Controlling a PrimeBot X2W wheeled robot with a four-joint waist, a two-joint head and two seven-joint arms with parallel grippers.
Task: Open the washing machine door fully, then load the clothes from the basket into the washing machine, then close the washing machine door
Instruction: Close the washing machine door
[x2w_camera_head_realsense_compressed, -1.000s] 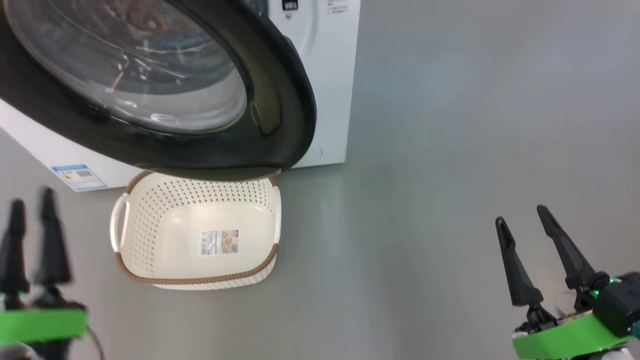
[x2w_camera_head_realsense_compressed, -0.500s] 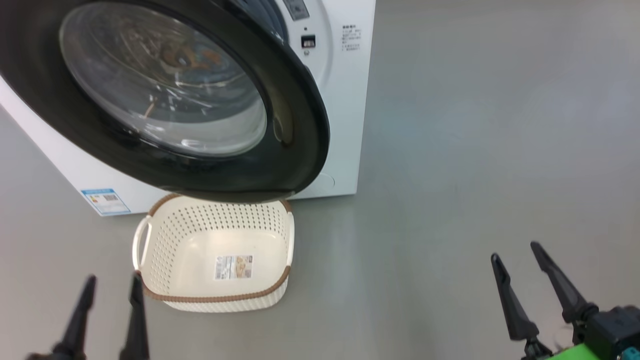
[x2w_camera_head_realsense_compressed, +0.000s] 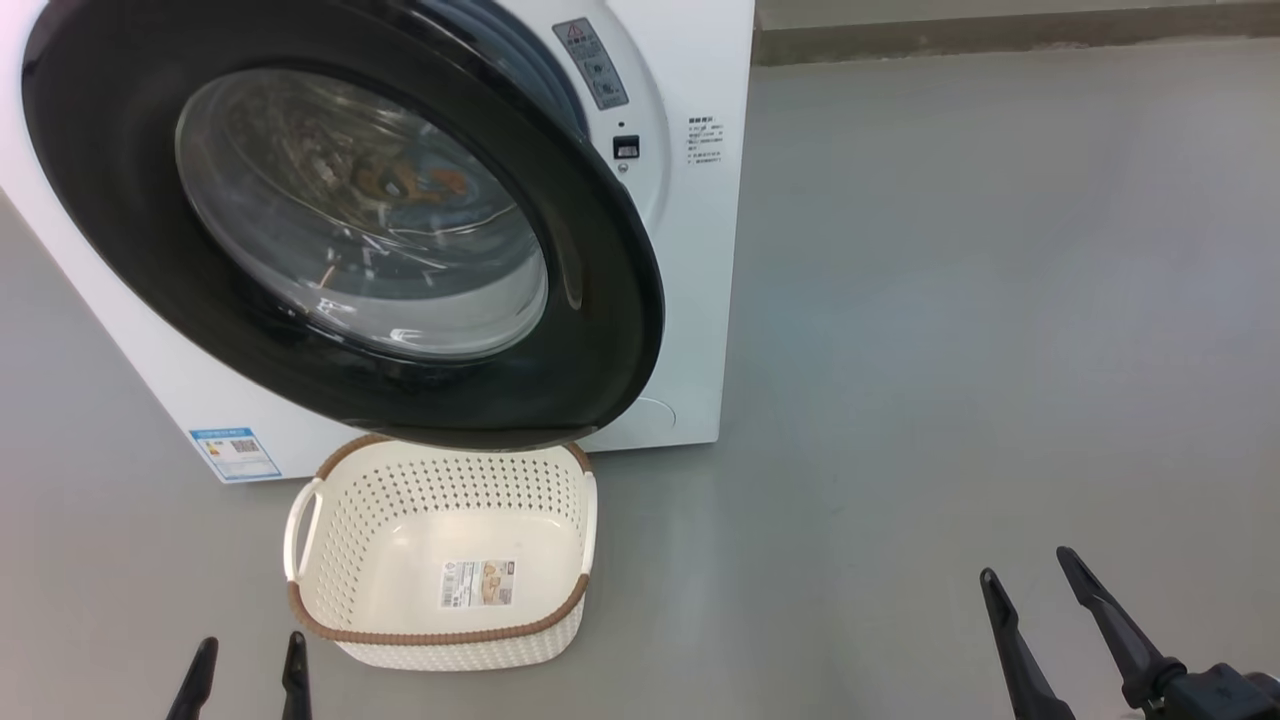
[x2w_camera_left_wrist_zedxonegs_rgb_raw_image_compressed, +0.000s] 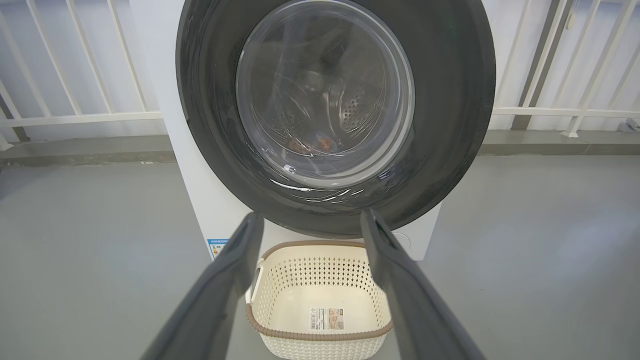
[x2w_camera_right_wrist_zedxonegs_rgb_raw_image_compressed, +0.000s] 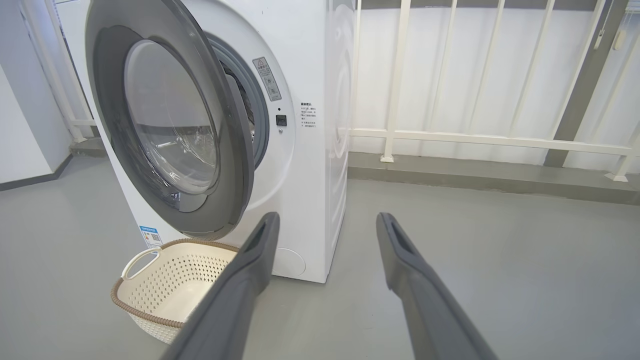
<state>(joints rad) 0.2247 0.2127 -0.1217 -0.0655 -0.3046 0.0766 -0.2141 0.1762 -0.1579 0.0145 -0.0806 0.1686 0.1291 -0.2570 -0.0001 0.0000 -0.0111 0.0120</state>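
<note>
While dark-fingered left gripper (x2w_camera_head_realsense_compressed: 250, 645) and right gripper (x2w_camera_head_realsense_compressed: 1027, 565) stand spread, empty: cream-white perforated basket (x2w_camera_head_realsense_compressed: 440, 635), empty, on floor beneath ajar black-rimmed round glass door (x2w_camera_head_realsense_compressed: 600, 300); blue-orange clothes (x2w_camera_head_realsense_compressed: 415, 183) seemingly inside white washing machine (x2w_camera_head_realsense_compressed: 700, 300). Risk: fingers slipping off glossy rim, leaving door unlatched.

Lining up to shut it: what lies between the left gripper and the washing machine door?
Only the basket, on the floor below the door's lower rim, in the left wrist view.

Head view: camera raised; washing machine (x2w_camera_head_realsense_compressed: 700, 300) and basket (x2w_camera_head_realsense_compressed: 440, 636) now lower in frame. Left gripper (x2w_camera_head_realsense_compressed: 250, 650): sunk to bottom edge, drawn closer to basket.
</note>
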